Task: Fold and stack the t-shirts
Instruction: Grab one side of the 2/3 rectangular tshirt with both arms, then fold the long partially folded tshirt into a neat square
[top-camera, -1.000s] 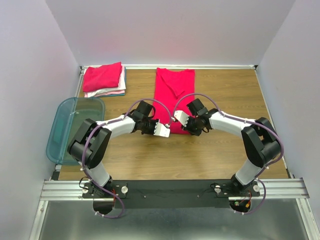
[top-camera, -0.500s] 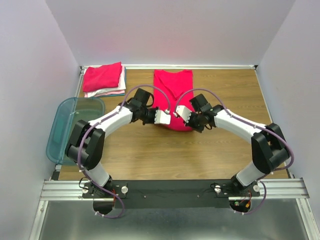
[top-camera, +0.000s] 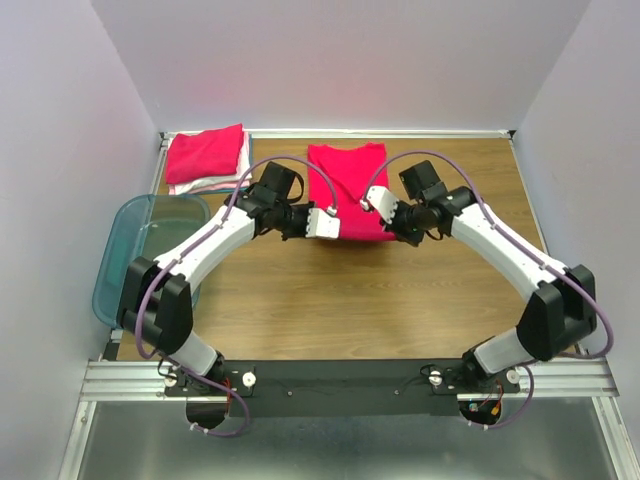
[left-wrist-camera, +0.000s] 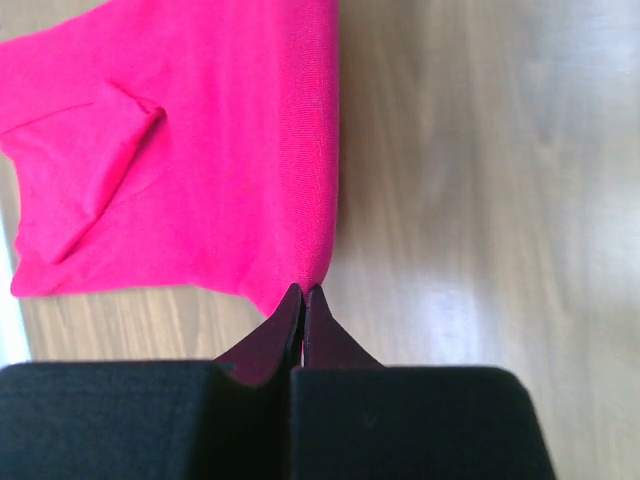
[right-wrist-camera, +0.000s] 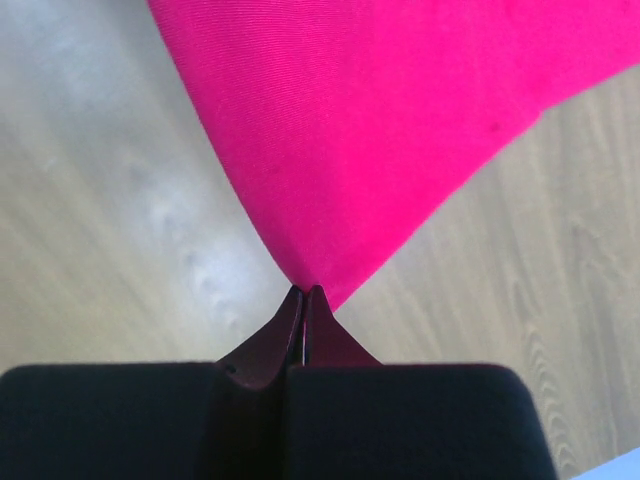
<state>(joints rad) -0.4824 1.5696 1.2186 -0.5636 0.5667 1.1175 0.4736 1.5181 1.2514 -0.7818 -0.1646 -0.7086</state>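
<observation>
A bright red-pink t-shirt (top-camera: 350, 190) lies on the wooden table at the back centre, its near end lifted off the table. My left gripper (top-camera: 334, 224) is shut on its near left corner (left-wrist-camera: 290, 270). My right gripper (top-camera: 372, 200) is shut on its near right corner (right-wrist-camera: 320, 255). Both hold the cloth well above the table. A stack of folded t-shirts (top-camera: 207, 158), red-pink on top with white and pale teal below, sits at the back left corner.
A translucent teal plastic bin (top-camera: 150, 255) stands at the table's left edge, next to the left arm. White walls close in the table on the left, back and right. Bare wood (top-camera: 350, 300) lies between the shirt and the arm bases.
Both grippers have moved up off the table, carrying the shirt's near end with them. The shirt now shows shorter, its near end raised.
</observation>
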